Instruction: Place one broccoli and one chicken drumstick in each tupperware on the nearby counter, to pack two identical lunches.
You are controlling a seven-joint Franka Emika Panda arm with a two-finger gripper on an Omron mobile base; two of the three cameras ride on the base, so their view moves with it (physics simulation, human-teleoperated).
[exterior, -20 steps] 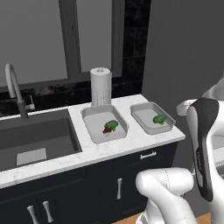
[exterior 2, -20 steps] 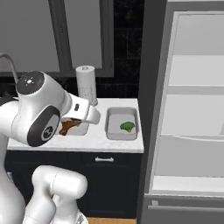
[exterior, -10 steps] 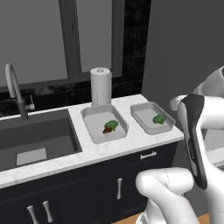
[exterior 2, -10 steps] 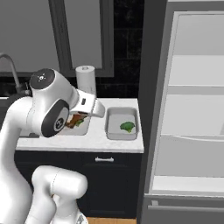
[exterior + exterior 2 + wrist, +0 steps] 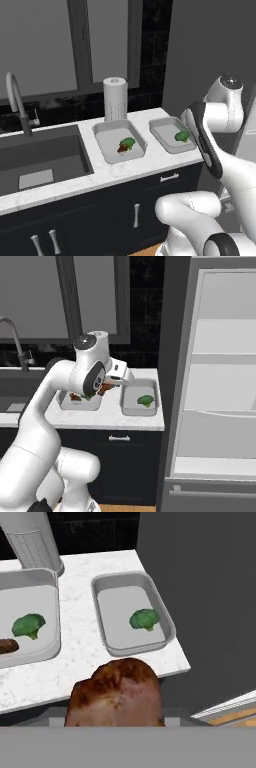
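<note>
Grey shallow trays sit side by side on the white marbled counter [image 5: 125,172]: left tray [image 5: 120,141] with floret and drumstick, right tray [image 5: 172,134] with a green floret [image 5: 182,135]. Right base view: gripper [image 5: 107,387] beside that tray. Hand view: jaws clamped on a reddish-brown drumstick [image 5: 117,694], right tray just beyond.

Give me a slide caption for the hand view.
Claw carries a chicken drumstick toward the right tupperware, which holds one broccoli.
</note>
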